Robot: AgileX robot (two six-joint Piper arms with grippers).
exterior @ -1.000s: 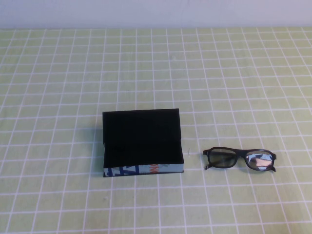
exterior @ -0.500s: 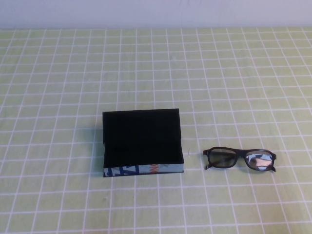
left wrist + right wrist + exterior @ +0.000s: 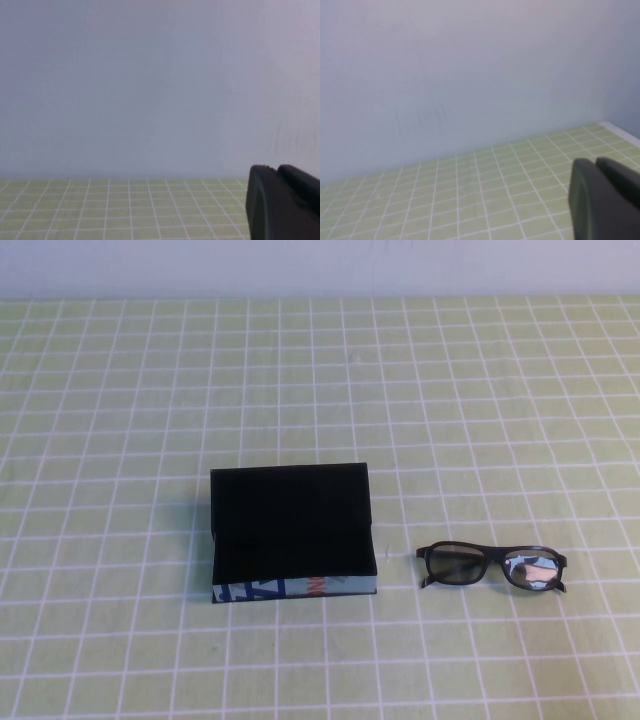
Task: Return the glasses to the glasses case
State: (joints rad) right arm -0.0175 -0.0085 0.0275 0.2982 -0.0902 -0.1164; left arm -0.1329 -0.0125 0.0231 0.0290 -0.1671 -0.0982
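Black glasses [image 3: 492, 567] lie right of the glasses case [image 3: 292, 530]. Both claws are shut and empty: left gripper [image 3: 282, 202] and right gripper [image 3: 605, 197] sit raised, off the table. Shiny frames might slip from our grasp.

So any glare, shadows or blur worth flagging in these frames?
High view: even, soft light; one lens of the glasses shows a bright reflection, and the glasses case interior reads flat black. Left wrist view: left gripper a dark blurred shape at the corner. Right wrist view: right gripper likewise blurred, the wall featureless.

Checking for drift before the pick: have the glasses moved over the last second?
No. The glasses sit on the same grid lines, right of the glasses case. Neither gripper appears in the high view.
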